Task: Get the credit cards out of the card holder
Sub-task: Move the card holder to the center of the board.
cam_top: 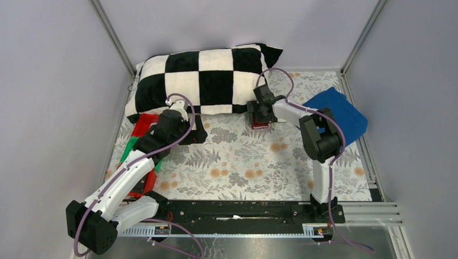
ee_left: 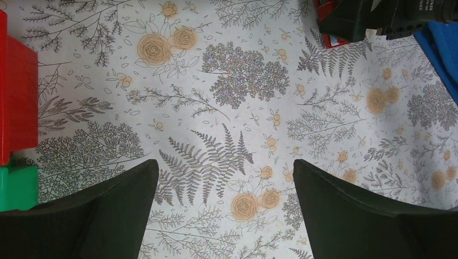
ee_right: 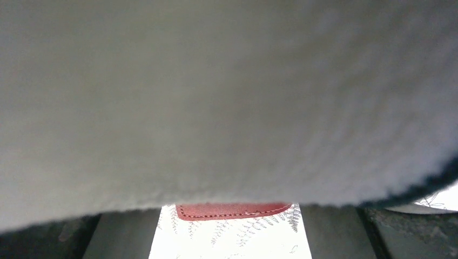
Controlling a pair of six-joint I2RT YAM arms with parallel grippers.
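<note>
Right wrist view is mostly blocked by the black-and-white checked plush pillow. Below it the flat red stitched card holder lies on the floral tablecloth, apparently between the spread fingers of the right gripper, with no credit cards showing. Left gripper hangs wide open, well apart; we judge it best to draw the holder clear of the pillow, pin it, then open it.

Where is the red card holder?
In the top view, the card holder lies right of centre, under the right claw, against the near edge of the checkered pillow.
</note>
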